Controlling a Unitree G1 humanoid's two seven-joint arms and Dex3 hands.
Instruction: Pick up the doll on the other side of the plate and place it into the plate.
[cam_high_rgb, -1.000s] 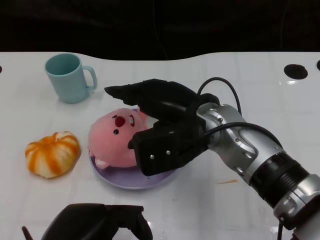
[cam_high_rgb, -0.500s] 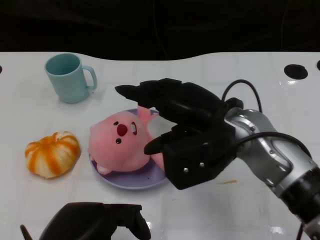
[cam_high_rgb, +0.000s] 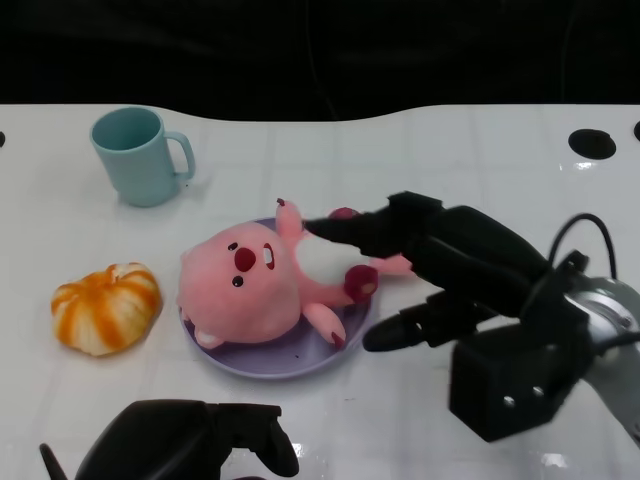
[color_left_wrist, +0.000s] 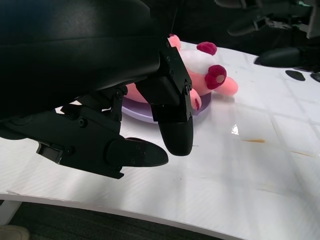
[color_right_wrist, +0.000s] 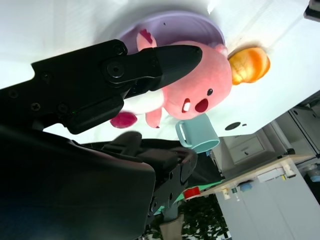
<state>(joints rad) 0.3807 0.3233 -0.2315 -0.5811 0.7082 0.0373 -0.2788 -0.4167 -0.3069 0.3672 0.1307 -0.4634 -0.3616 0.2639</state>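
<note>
Head view shows us our right hand spread and holding nothing, fingertips just beside the pink doll lying in the purple plate.

A glossy white table with faint tile-like seams carries two dark round holes at its far right edge. Behind it everything is black. The right wrist view catches pale grey cabinets and green foliage beyond.
</note>
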